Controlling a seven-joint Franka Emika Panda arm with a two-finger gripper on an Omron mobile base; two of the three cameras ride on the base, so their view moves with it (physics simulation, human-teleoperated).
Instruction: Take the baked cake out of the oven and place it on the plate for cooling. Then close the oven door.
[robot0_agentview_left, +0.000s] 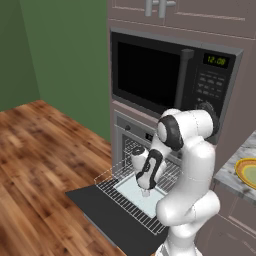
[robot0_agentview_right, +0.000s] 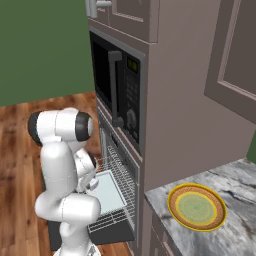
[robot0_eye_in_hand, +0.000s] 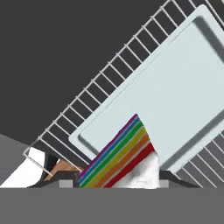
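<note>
Cake (robot0_eye_in_hand: 120, 159), a wedge with rainbow-striped layers and white frosting, sat between the two fingertips at the bottom of the hand view, and the gripper (robot0_eye_in_hand: 116, 177) was clamped on it. Beneath the cake lay a pale tray (robot0_eye_in_hand: 175, 96) on the wire rack (robot0_eye_in_hand: 87, 96), which was drawn out of the oven (robot0_agentview_left: 131, 129) over the door (robot0_agentview_left: 107, 212). That door hung fully down, a dark flat panel above the wooden floor (robot0_agentview_left: 40, 150). From the left base view the gripper (robot0_agentview_left: 146, 191) pointed down at the tray (robot0_agentview_left: 135, 192), near its middle. Above the oven was the black microwave (robot0_agentview_left: 165, 75). On the counter (robot0_agentview_right: 235, 195) to the right lay the plate (robot0_agentview_right: 196, 206), bare, near the counter's front edge and well apart from the cake.
</note>
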